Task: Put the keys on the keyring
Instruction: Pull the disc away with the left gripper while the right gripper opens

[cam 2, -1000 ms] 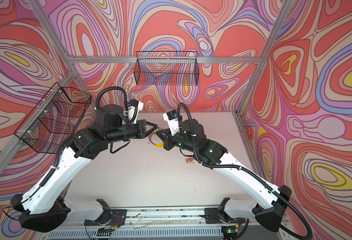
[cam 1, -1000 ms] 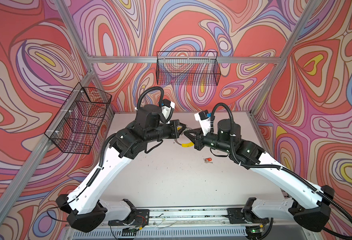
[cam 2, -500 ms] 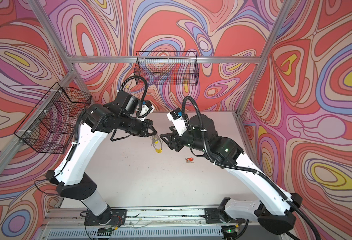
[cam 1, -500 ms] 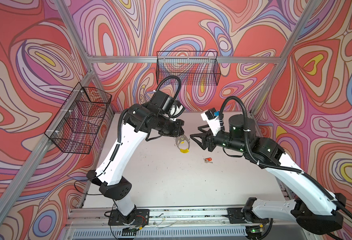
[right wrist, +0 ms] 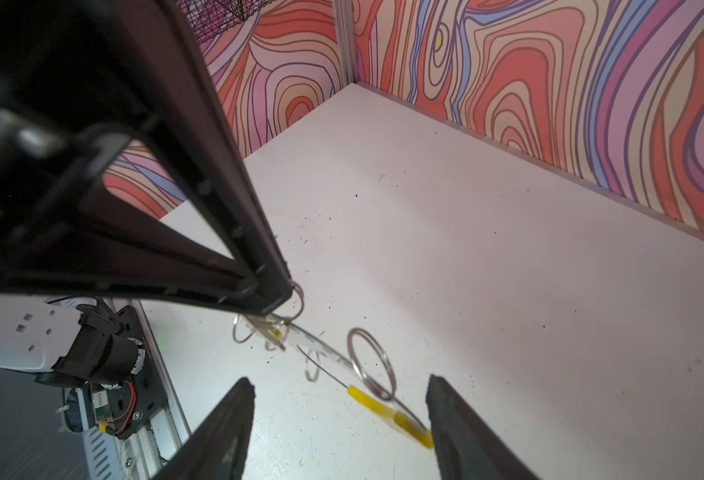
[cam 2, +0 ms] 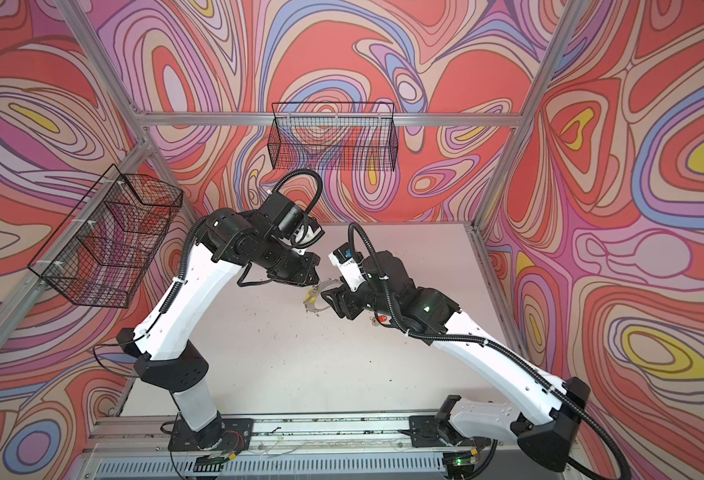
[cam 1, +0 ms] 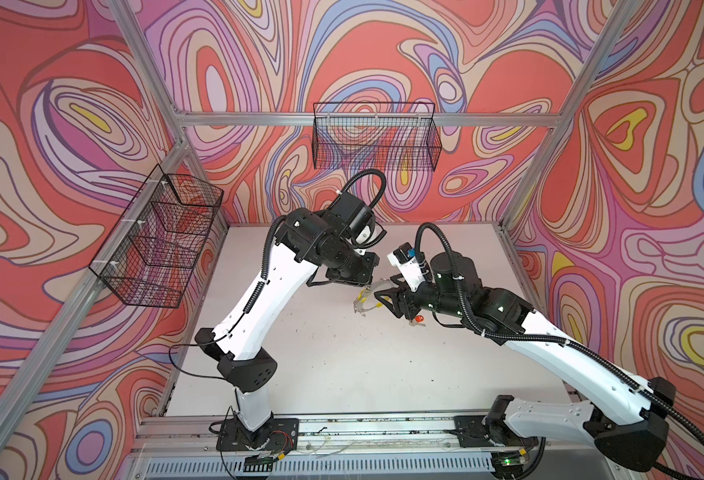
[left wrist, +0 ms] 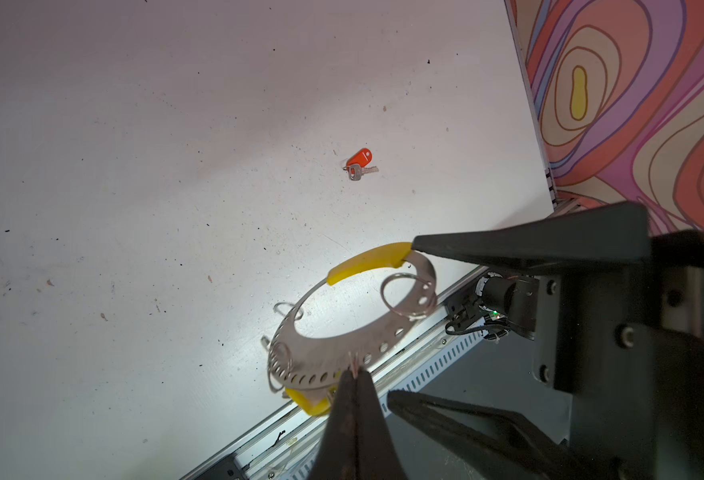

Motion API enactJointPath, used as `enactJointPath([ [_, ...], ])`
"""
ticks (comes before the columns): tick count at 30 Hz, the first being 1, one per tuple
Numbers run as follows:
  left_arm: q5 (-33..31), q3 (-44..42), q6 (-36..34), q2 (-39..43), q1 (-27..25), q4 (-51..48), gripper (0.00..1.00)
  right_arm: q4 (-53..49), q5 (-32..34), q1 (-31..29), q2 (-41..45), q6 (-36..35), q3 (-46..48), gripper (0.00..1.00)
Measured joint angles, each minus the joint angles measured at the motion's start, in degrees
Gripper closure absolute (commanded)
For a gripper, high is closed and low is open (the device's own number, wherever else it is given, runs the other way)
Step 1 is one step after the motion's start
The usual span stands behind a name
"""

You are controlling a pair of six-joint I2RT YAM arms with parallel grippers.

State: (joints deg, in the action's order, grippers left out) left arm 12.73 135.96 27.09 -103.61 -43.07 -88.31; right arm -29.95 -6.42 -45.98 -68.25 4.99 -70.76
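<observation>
In both top views the keyring [cam 1: 367,300] hangs over mid-bench between the arms. The left fingers [cam 1: 364,286] are on its rim and the right fingers [cam 1: 391,301] just beside it. The red key [cam 1: 418,320] lies on the bench [cam 1: 342,365] under the right arm, apart from the keyring.

The left wrist view shows the left fingers [left wrist: 354,399] together, clamped on the keyring's perforated rim. The right fingers [left wrist: 508,247] stand apart, one tip touching the end of the yellow arc [left wrist: 366,259]. A yellow tag [left wrist: 312,405] sits under the rim; whether its key is threaded cannot be told.

In the right wrist view the arc lies between the spread right fingers [right wrist: 458,424], close against one, with nothing gripped.

The task looks at best half done. The red key is yet to be lifted and worked onto a split ring [left wrist: 404,295].
</observation>
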Motion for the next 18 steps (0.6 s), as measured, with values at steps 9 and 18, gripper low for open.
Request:
enactJointPath([
  [9, -5.73, -6.43, 4.52, 3.23, -0.5, 3.26, 1.0, 5.2, 0.02, 0.0, 3.56, 0.96, 2.45, 0.62],
  [18, -9.16, -6.86, 8.61, 6.32, -0.5, 7.93, 1.0, 9.14, -8.24, 0.0, 8.96, 6.49, 5.77, 0.51],
])
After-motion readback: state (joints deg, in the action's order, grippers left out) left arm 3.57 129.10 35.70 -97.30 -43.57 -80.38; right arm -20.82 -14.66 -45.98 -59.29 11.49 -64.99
